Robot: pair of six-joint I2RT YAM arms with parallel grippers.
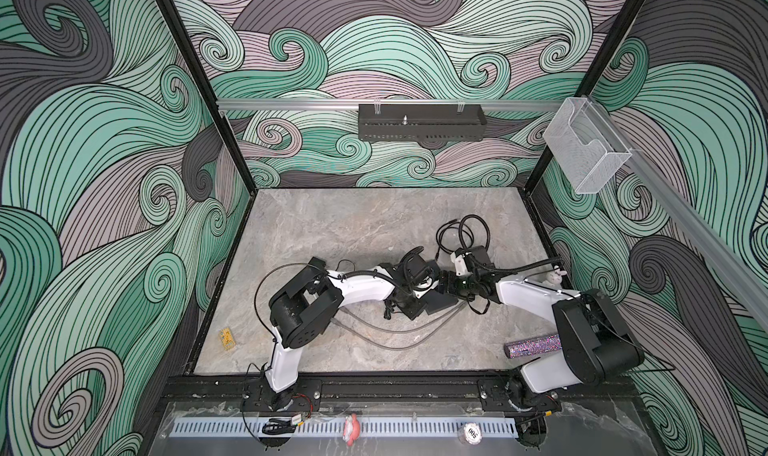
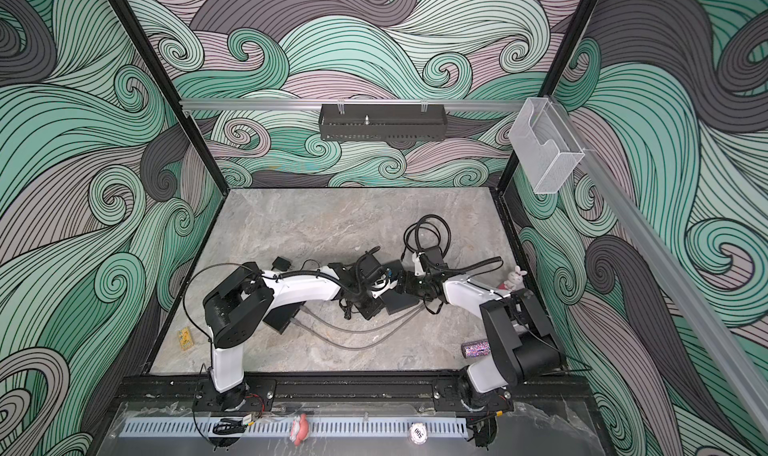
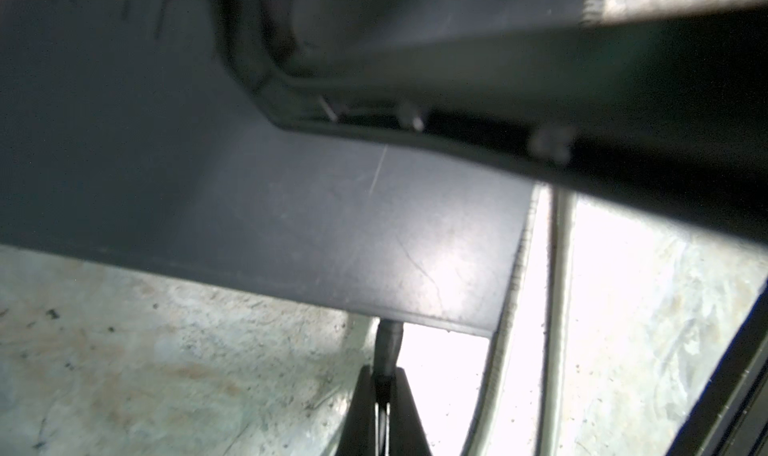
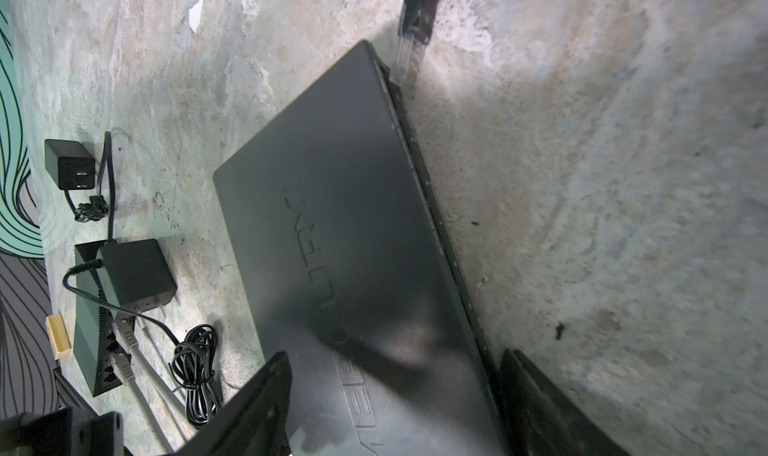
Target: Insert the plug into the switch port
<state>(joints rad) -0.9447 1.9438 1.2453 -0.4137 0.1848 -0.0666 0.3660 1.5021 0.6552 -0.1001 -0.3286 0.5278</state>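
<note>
The switch point(image 4: 353, 225) is a flat black box with raised lettering, lying mid-table under both wrists in both top views point(image 1: 440, 304) point(image 2: 401, 304). My right gripper point(image 4: 395, 354) is spread across its width, one finger against each long side. In the left wrist view my left gripper point(image 3: 383, 381) is shut on a black plug boot point(image 3: 388, 341). The boot's tip disappears under the switch's edge point(image 3: 415, 312), so the port and the plug's end are hidden.
A black cable loops behind the arms point(image 1: 461, 233); its clear plug point(image 4: 405, 54) lies at the switch's far corner. A smaller switch point(image 4: 89, 350) with grey cables point(image 1: 395, 337), two adaptors, a wire coil point(image 4: 195, 375), a glitter tube point(image 1: 532, 348) and a yellow box point(image 1: 227, 339) are nearby.
</note>
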